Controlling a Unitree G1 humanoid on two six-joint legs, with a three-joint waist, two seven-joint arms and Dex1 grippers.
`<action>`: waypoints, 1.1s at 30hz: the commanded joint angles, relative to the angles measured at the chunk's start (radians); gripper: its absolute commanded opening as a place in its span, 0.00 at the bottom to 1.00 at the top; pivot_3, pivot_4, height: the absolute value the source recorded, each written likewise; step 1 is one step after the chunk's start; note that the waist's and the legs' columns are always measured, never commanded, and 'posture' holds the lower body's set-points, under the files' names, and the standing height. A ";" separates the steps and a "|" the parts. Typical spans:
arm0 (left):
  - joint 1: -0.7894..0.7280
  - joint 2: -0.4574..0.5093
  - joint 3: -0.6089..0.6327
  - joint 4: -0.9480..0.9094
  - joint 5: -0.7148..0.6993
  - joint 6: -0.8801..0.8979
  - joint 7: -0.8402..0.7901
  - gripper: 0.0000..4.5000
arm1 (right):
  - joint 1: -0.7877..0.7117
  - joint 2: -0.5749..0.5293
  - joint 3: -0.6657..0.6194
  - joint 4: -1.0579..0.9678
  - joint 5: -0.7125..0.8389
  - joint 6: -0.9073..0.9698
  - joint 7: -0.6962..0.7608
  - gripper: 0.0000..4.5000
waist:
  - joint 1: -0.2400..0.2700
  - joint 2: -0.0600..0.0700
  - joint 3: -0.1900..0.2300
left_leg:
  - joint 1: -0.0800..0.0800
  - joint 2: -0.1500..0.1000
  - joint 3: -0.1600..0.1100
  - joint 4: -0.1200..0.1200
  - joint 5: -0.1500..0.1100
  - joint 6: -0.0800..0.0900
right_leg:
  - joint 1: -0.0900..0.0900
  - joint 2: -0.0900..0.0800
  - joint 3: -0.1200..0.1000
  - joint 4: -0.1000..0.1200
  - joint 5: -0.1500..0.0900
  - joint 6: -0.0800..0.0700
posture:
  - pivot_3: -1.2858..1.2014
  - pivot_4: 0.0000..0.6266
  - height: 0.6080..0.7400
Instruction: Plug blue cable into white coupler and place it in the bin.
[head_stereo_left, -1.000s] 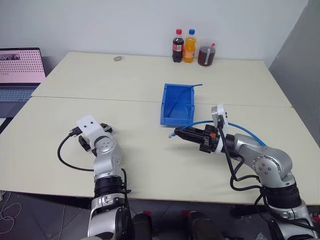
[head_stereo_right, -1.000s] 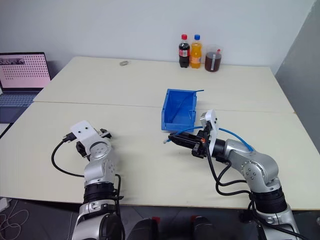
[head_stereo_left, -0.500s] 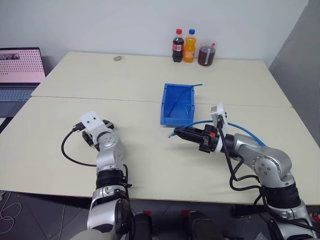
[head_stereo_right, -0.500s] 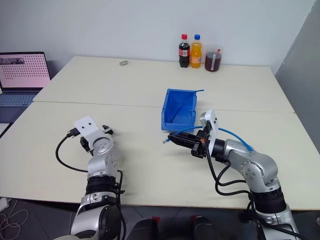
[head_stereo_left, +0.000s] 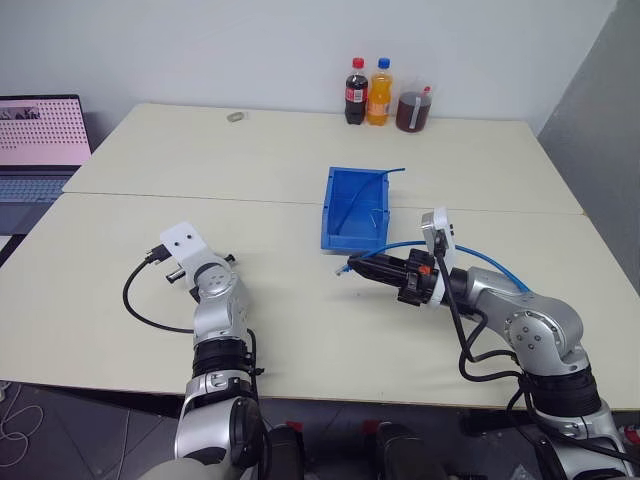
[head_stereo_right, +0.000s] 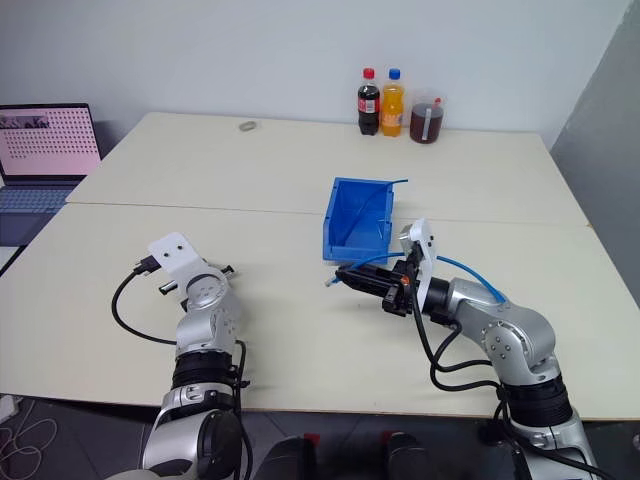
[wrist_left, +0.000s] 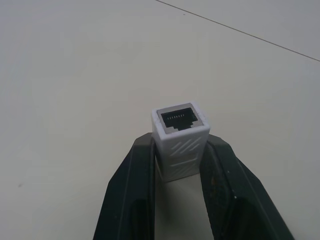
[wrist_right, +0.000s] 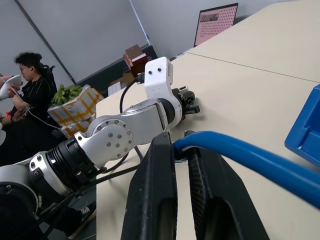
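Observation:
My left gripper (wrist_left: 181, 143) is shut on the white coupler (wrist_left: 179, 136), a small ribbed block whose dark socket faces up. It stands on the near left of the table, where the left gripper (head_stereo_left: 220, 263) points away from me. My right gripper (head_stereo_left: 354, 266) points left just in front of the bin (head_stereo_left: 331, 215) and is shut on the blue cable (wrist_right: 250, 156). The cable's pale plug end sticks out past the fingertips, and the blue cable (head_stereo_left: 483, 257) arcs back over my right forearm. The blue bin stands mid-table, open-topped.
A thin dark-blue strand (head_stereo_left: 368, 193) leans out of the bin. Two bottles (head_stereo_left: 367, 92) and a cup of dark drink (head_stereo_left: 412, 110) stand at the far edge, with a small object (head_stereo_left: 236, 117) to their left. A laptop (head_stereo_left: 38, 140) sits far left. A seated person (wrist_right: 27, 87) is to the left of the table.
My left gripper's fingers have closed in on the white coupler. The right arm and the blue cable have stayed still.

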 joint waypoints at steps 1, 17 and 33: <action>0.007 -0.005 -0.011 -0.046 -0.009 -0.009 -0.012 0.20 | -0.019 0.000 -0.014 -0.018 0.000 -0.013 0.007 0.01 | 0.000 0.000 0.000 | 0.000 0.000 0.000 0.000 0.000 0.000 | 0.000 0.000 0.000 0.000 0.000 0.000 | 0.52 0.24 1.00; 0.348 0.332 -0.263 -0.448 -0.165 0.265 -0.840 0.19 | 0.044 -0.024 -0.025 -0.095 -0.047 -0.045 -0.017 0.01 | -0.002 0.000 0.000 | 0.000 0.001 0.000 -0.001 0.000 -0.001 | -0.001 0.000 0.000 0.000 0.001 -0.003 | 0.52 0.24 1.00; 0.121 0.593 -0.742 -0.329 -0.143 -0.034 -1.873 0.19 | 0.242 -0.172 -0.013 -0.271 -0.178 -0.127 -0.017 0.01 | -0.014 0.000 0.002 | 0.000 0.001 0.001 -0.001 0.000 0.000 | -0.002 0.001 0.000 0.000 -0.002 -0.003 | 0.52 0.24 1.00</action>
